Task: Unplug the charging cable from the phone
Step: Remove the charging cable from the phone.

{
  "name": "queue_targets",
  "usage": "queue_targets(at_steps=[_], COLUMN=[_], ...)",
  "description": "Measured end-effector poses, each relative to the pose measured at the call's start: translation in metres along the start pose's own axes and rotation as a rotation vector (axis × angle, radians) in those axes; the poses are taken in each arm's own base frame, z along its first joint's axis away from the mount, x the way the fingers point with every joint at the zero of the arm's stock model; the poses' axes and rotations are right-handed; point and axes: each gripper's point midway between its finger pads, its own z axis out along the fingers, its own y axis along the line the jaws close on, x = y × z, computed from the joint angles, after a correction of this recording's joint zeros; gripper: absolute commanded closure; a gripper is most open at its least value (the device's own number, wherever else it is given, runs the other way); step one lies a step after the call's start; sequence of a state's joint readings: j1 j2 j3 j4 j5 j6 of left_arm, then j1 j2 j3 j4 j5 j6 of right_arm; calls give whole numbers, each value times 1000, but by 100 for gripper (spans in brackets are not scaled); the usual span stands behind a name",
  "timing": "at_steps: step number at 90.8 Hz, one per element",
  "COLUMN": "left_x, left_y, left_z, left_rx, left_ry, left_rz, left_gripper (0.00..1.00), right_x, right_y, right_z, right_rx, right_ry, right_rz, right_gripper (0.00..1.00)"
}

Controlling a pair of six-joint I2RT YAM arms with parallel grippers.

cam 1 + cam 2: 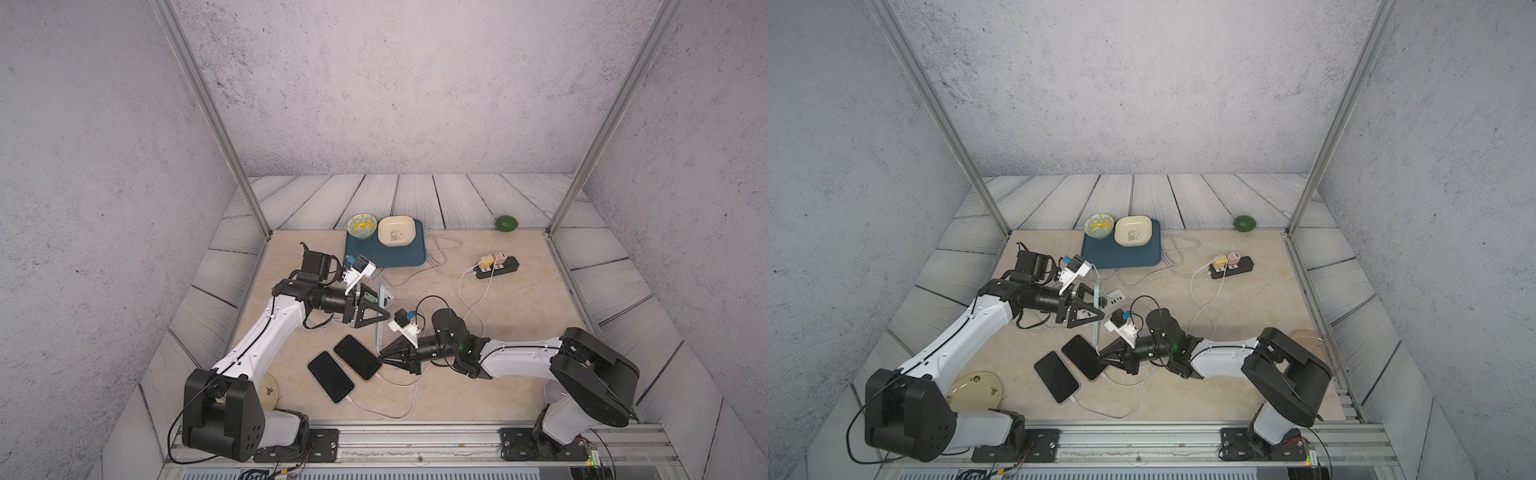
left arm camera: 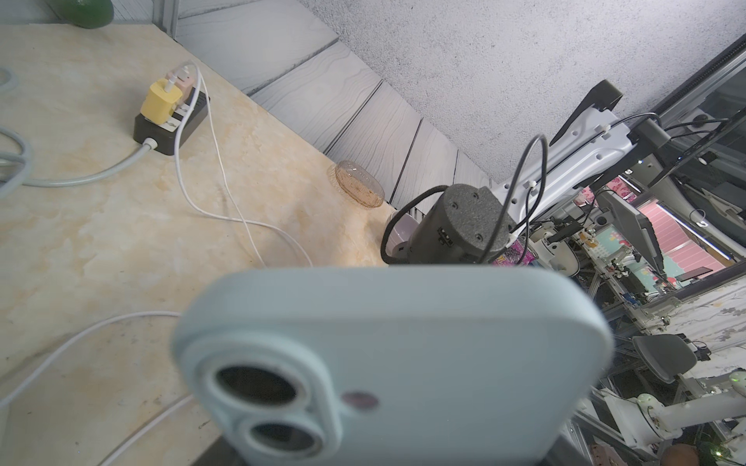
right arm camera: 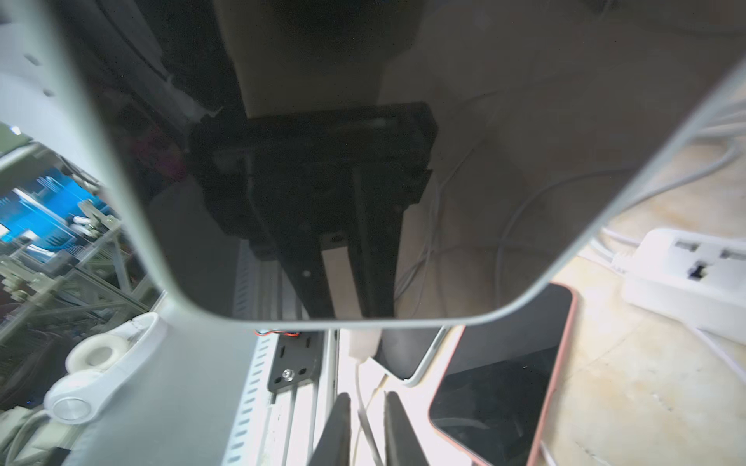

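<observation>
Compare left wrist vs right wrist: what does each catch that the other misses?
Left wrist only: the back of the phone with its lenses, the black power strip, the yellow charger. Right wrist only: the dark screen, the plug in its end, the cable running between the right gripper fingers, the white power strip. Both: the same phone, up close, and the table.

We log a beige marble tabletop (image 1: 519,353). On it: blue mat (image 1: 399,258), black power strip (image 1: 505,266), white power strip (image 1: 1116,297), pink-cased phone (image 1: 357,357), pale-cased phone (image 1: 331,377), loose white cables (image 1: 399,412), yellow plate (image 1: 976,390).
</observation>
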State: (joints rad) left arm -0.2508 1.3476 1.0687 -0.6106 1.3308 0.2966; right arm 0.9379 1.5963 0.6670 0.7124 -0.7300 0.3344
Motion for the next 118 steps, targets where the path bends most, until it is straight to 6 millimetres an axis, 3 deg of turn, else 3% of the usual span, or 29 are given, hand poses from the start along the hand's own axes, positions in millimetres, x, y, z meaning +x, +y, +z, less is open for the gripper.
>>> queue_targets(at_steps=[11, 55, 89, 102, 118], left_x=[0, -6, -14, -12, -10], left_y=[0, -1, -4, -4, -5], left_z=[0, -1, -3, -3, -2], left_rx=[-3, -3, 0, 0, 3], left_ry=[1, -6, -16, -13, -8], left_rz=[1, -5, -1, 0, 5], left_gripper=[64, 66, 67, 67, 67], right_x=[0, 0, 18, 11, 14], right_y=[1, 2, -7, -20, -66], right_z=[0, 3, 5, -2, -21], right_rx=[-2, -11, 3, 43, 247], right_ry=[0, -9, 17, -9, -9], right_rz=[2, -11, 34, 73, 159], right_gripper=[100, 100, 100, 100, 100])
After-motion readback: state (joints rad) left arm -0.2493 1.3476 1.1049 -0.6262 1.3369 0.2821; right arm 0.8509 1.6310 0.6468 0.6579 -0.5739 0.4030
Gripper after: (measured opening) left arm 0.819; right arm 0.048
